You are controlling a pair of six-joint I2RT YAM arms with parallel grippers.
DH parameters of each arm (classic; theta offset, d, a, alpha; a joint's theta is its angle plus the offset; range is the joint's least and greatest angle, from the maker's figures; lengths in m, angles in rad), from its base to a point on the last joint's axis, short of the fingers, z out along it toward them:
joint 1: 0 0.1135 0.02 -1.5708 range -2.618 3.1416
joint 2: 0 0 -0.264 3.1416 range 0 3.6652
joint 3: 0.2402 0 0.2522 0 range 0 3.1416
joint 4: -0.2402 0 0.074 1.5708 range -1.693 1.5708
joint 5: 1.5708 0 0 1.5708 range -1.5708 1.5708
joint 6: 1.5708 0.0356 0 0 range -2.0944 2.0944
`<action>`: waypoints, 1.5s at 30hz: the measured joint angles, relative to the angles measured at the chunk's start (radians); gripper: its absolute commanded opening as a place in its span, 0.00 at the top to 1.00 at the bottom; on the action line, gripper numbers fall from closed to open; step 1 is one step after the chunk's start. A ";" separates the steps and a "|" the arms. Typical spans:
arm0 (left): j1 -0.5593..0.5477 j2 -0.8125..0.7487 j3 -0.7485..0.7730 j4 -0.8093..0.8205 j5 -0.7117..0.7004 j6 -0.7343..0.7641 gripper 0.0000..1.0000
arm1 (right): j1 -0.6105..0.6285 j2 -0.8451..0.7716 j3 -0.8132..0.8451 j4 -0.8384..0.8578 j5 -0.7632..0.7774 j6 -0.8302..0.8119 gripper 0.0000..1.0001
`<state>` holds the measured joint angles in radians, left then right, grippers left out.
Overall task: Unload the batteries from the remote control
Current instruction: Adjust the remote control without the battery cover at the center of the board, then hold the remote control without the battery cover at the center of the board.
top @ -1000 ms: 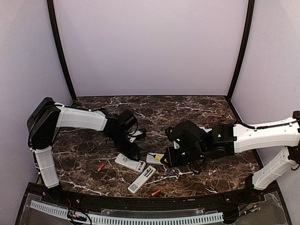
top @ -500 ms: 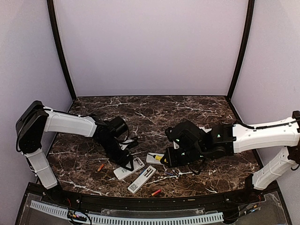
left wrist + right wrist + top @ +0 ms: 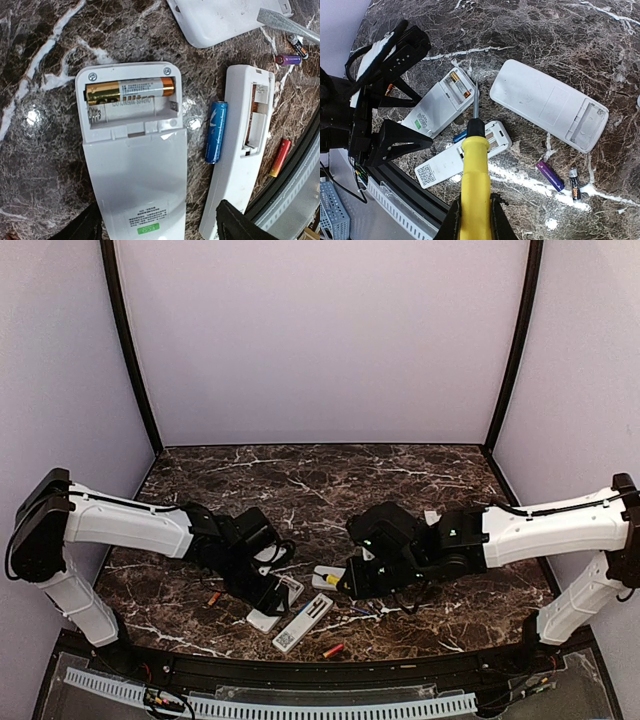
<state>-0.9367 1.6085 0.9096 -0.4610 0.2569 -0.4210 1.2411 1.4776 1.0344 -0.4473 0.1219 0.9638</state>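
Observation:
A white remote lies back up with its compartment open; one gold battery sits in the upper slot and the lower slot is empty. My left gripper is open, its fingers either side of that remote's lower end. A blue battery lies between it and a slim white remote whose compartment is empty. A red-orange battery lies beside the slim remote. My right gripper is shut on the yellow-handled screwdriver, its tip near a larger white remote. Purple and black batteries lie loose.
A third, larger white remote lies back up behind the screwdriver, compartment open and empty. An orange battery lies left of my left gripper, a red one near the table's front rail.
My left arm has moved with the open remote, which has turned and slid toward the front edge. My right gripper with the screwdriver has shifted slightly left.

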 measured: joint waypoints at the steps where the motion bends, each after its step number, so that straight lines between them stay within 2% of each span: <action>1: -0.014 0.000 0.000 0.004 -0.026 -0.018 0.22 | 0.000 0.000 0.000 0.003 0.000 0.002 1.00; 8: -0.068 0.008 0.000 0.012 -0.151 -0.084 0.26 | 0.005 0.023 0.009 0.014 -0.014 0.009 1.00; 20: -0.101 0.042 0.003 0.023 -0.233 -0.073 0.52 | 0.004 0.076 0.067 -0.014 -0.037 -0.076 1.00; 29: -0.100 0.040 0.011 0.027 -0.209 0.138 0.63 | -0.039 0.005 0.026 -0.047 -0.089 -0.198 1.00; 37: -0.099 0.045 0.104 -0.016 -0.153 0.332 0.64 | -0.050 -0.049 -0.014 -0.047 -0.108 -0.261 1.00; 45: -0.093 0.085 0.116 -0.047 -0.154 0.475 0.65 | -0.053 -0.049 -0.016 -0.053 -0.108 -0.279 1.00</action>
<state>-1.0302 1.6936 1.0260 -0.5076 0.1028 0.0544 1.1885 1.4284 1.0187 -0.4999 0.0135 0.6846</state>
